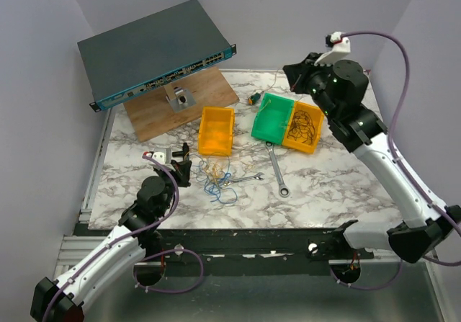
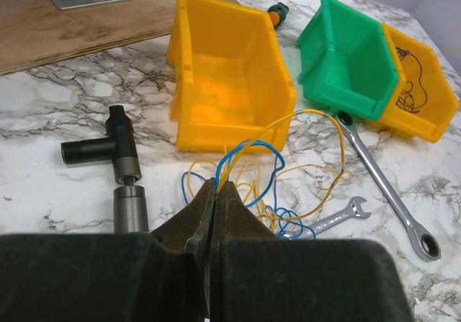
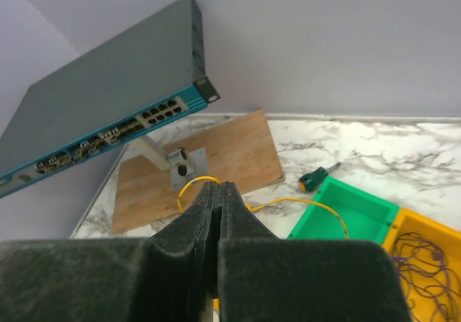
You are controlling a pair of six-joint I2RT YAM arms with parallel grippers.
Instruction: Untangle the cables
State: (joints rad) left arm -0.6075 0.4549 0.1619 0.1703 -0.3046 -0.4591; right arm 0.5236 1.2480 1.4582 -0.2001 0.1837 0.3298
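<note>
We judge the step in hand to be the pulling apart: each gripper has a part of the cables [image 1: 216, 177], and the strands must be drawn out of each other. The left gripper [image 2: 218, 186] is fully closed, low over the surface [image 1: 324, 185], and it pinches blue and yellow strands at the left edge of the tangle. The right gripper [image 3: 218, 187] is also fully closed and stands high above the green bin [image 1: 272, 117]. A yellow strand comes out on both sides of its fingertips, so it seems to have hold of that one strand. The rest of the cables lies in loose loops on the surface, just in front of the yellow bin [image 1: 216, 130], and the blue loops reach the head of the small wrench [image 1: 245, 179].

To do this well, we would move the two grippers apart slowly, on a line that leads the yellow strand clear of the green bin's rim, because thin wire can catch there. We would watch the loops near the small wrench and the large wrench [image 1: 276, 168]. If a loop tightens into a knot, it is better to stop and take a new hold than to pull harder. Both pinches must be firm, since such thin wire slips easily.

About the containers: the yellow bin near the tangle has nothing in it, and the green bin looks empty too. The second yellow bin [image 1: 306, 131], touching the green one on its right side, holds a coil of thin dark wire.
</note>
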